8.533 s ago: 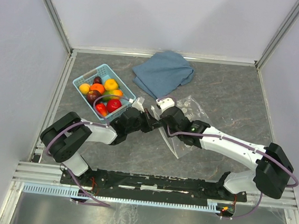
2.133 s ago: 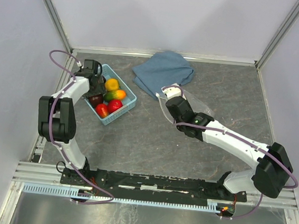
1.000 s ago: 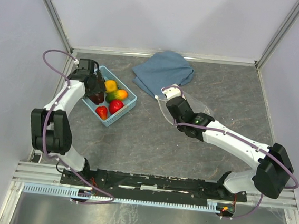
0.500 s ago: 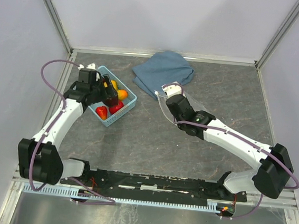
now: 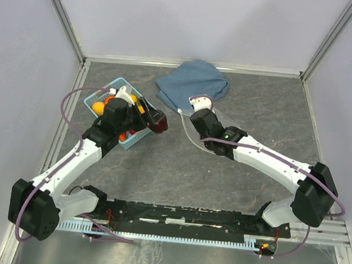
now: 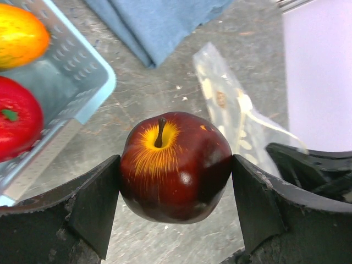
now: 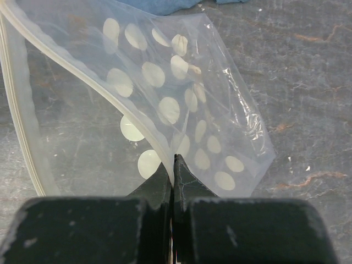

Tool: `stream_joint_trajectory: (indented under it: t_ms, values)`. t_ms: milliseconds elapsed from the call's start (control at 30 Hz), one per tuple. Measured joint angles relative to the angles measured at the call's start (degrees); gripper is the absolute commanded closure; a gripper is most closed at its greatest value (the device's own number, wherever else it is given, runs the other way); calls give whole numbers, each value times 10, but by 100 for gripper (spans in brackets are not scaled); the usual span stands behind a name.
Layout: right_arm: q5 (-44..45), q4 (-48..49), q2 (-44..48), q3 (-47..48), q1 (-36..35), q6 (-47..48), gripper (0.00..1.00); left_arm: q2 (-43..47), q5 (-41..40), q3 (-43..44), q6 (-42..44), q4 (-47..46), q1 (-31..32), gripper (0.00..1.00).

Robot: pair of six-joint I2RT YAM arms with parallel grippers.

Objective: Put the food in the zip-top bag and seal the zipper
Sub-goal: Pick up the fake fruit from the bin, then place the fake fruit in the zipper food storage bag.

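The top view looks steeply down from high at the near edge onto the whole worktop [image 5: 178, 170]. The left wrist view sits close behind the left end effector [image 6: 176, 176], facing the bag [image 6: 225, 110] and cloth [image 6: 159, 22], which the top view also shows. The right wrist view looks down at the bag from very near.

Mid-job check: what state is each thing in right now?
Apple: gripped, in the air.
Bag: unsealed, mouth open, looks empty.
Left claw: closed on apple.
Right claw: shut on bag lip.
Basket: holds fruit.
Cloth: folded, untouched.
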State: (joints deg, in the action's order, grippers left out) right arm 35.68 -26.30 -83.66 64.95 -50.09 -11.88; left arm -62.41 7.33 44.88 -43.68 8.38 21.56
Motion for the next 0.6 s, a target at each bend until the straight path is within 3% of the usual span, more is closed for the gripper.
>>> stream_joint_trajectory:
  t_ms: [300,600]
  values:
    - [-27,-7,-19,17,0,-35,98,44,4,-57,-92,-117,40,50]
    - [-55,-10,-20,36,0,-56,98,33,-14,-87,-154,-219,104,51]
